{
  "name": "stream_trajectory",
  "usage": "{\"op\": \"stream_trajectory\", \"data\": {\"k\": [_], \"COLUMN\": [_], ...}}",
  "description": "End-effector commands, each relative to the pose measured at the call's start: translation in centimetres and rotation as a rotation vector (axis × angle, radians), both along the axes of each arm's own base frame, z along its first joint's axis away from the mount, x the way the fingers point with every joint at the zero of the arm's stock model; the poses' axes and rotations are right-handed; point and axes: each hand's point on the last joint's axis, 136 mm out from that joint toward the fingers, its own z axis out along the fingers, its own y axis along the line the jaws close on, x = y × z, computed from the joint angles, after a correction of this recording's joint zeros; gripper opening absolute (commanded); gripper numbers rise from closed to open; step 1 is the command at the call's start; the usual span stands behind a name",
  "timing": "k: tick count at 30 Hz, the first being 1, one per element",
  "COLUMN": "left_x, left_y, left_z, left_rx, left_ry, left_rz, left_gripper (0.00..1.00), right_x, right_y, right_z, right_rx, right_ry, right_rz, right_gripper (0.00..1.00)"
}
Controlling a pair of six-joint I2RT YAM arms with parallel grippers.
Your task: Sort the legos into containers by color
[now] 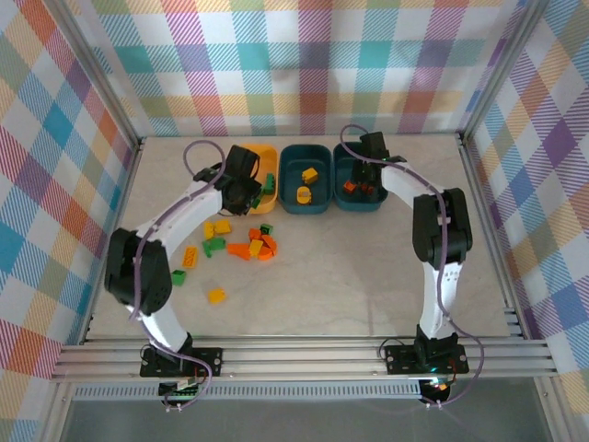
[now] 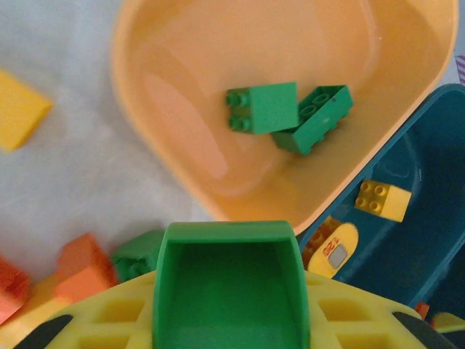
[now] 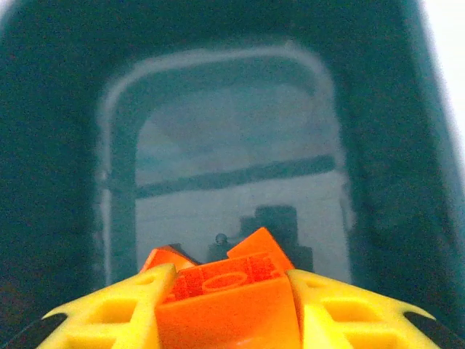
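three containers stand in a row at the far side of the table (image 1: 368,276): a yellow-orange bin (image 1: 265,152) on the left, a middle teal bin (image 1: 291,166) and a right teal bin (image 1: 361,207), edge to edge.

left gripper (image 2: 229,302): positioned at the near rim of the yellow-orange bin. its yellow fingers (image 2: 109,320) stand narrow, clamped on a held green brick (image 2: 229,254). in the bin below lie two green bricks (image 2: 261,107), touching each other, one tilted against the other.

right gripper (image 3: 225,280): positioned above the right teal bin, pointing down into it. an orange brick (image 3: 232,309) sits between its yellow fingers, touching both as far as can be seen. the wrist view is blurred. from above, orange-red bricks (image 1: 354,189) lie on that bin's floor; their count cannot be told.

middle teal bin: two yellow bricks (image 1: 310,172) inside, apart from each other.

unsorted legos: a loose cluster (image 1: 248,244) of yellow, green and orange pieces lies on the table just in front of the bins. a lone yellow brick (image 1: 216,296) and a lone green brick (image 1: 179,276) lie nearer the left arm's base, apart from the cluster.
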Motion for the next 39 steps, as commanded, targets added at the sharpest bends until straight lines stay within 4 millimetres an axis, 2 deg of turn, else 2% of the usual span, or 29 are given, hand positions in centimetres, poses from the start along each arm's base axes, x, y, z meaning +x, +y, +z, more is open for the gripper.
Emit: {"op": "stream_trajectory", "data": {"k": [1, 4, 8, 12, 13, 17, 19, 21, 23, 25, 26, 28, 30, 34, 36, 39], "left_x": [3.2, 5.4, 7.3, 9.6, 9.9, 10.6, 10.4, 9.7, 8.3, 5.8, 4.5, 0.8, -3.0, -11.0, -14.2, -18.0], "left_y": [-0.5, -0.3, 0.8, 0.2, 0.0, -0.8, -0.5, -0.1, 0.6, 1.2, 1.7, 3.3, 5.6, 10.5, 12.0, 14.4], "left_z": [-0.7, -3.0, -4.6, -5.0, -5.0, -2.3, -0.1, 2.7, 5.7, 8.1, 8.9, 9.2, 8.4, 5.5, 4.2, 2.7], "left_rx": [-0.01, 0.006, 0.076, 0.042, 0.034, 0.021, 0.04, 0.068, 0.088, 0.094, 0.1, 0.119, 0.159, 0.246, 0.281, 0.342], "left_ry": [0.016, 0.081, 0.111, 0.085, 0.087, 0.004, -0.043, -0.099, -0.157, -0.225, -0.254, -0.289, -0.266, -0.165, -0.14, -0.099], "left_rz": [-0.11, -0.131, -0.129, -0.191, -0.21, -0.285, -0.31, -0.335, -0.356, -0.378, -0.375, -0.364, -0.329, -0.249, -0.229, -0.154], "left_gripper": [0.07, 0.11, 0.23, 0.33, 0.37, 0.64, 0.8, 0.9, 0.94, 0.97, 1.0, 1.0, 1.0, 1.0, 1.0, 1.0], "right_x": [-0.3, -0.3, -1.7, -5.0, -6.2, -10.9, -13.3, -15.6, -17.7, -19.6, -20.3, -22.0, -23.5, -25.8, -26.0, -25.1], "right_y": [0.4, 0.4, 0.3, 0.9, 1.4, 4.6, 6.7, 8.5, 10.0, 11.3, 11.9, 13.7, 15.7, 20.2, 22.0, 23.8], "right_z": [0.6, 2.4, 6.2, 9.8, 9.8, 9.5, 8.8, 8.1, 7.6, 7.0, 6.7, 6.3, 5.9, 4.4, 3.5, 2.6], "right_rx": [0.004, 0.019, 0.062, 0.109, 0.118, 0.14, 0.133, 0.122, 0.116, 0.114, 0.117, 0.121, 0.113, 0.045, 0.001, -0.017], "right_ry": [0.049, 0.012, -0.062, -0.128, -0.129, -0.131, -0.122, -0.118, -0.106, -0.086, -0.077, -0.06, -0.048, -0.028, -0.024, -0.01], "right_rz": [0.026, 0.018, 0.008, 0.02, 0.033, 0.11, 0.165, 0.222, 0.271, 0.307, 0.327, 0.38, 0.446, 0.605, 0.66, 0.66], "right_gripper": [0.59, 0.74, 0.81, 0.83, 0.84, 0.85, 0.85, 0.85, 0.85, 0.86, 0.86, 0.85, 0.83, 0.75, 0.75, 0.76]}}
